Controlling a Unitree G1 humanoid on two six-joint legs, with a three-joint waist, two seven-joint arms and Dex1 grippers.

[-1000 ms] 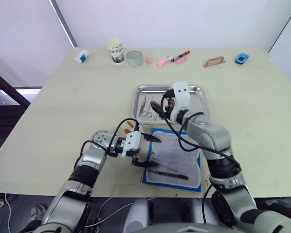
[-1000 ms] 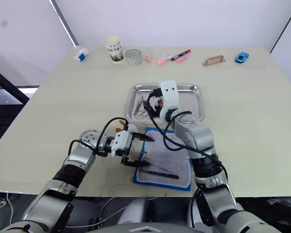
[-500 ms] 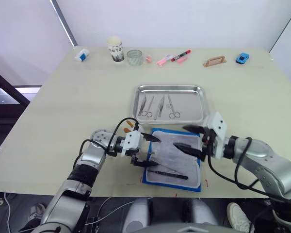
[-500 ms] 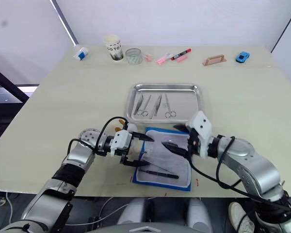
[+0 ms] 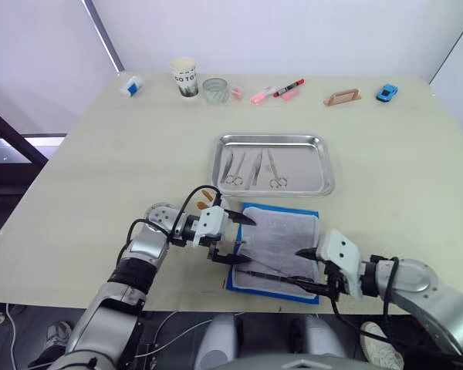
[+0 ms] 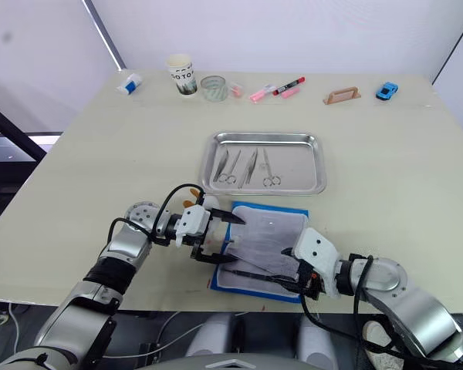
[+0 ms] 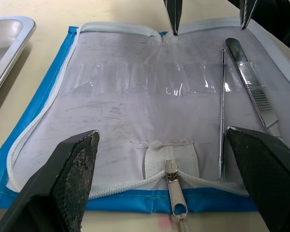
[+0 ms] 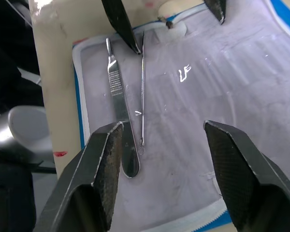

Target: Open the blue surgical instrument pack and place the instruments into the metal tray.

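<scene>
Change since a second ago: right pincer (image 5: 305,270) has left the metal tray (image 5: 324,185) and come down to the near edge of the blue surgical instrument pack (image 5: 312,214); left pincer (image 5: 237,239) unchanged.

Right pincer: fingers spread, empty, poised just above the two instruments left in the pack, a flat scalpel handle (image 8: 119,104) and a thin probe (image 8: 142,92).

Left pincer: fingers spread, astride the pack's left edge by the zip pull (image 7: 175,191), apparently steadying it.

Pack: lies open, lining up, at the tabletop's near edge, just in front of the tray. Soft fabric; likely to slide or bunch if dragged.

Remaining instruments: stiff, light, smooth steel, lying flat; likely slippery. Best taken across the middle of the shaft, one at a time.

Tray: holds four instruments (image 5: 251,168) at its left half; right half is free.

Room: open tabletop right of the tray; cup (image 5: 184,79), markers (image 5: 274,92) and toy car (image 5: 385,92) stand well apart along the far edge.
</scene>
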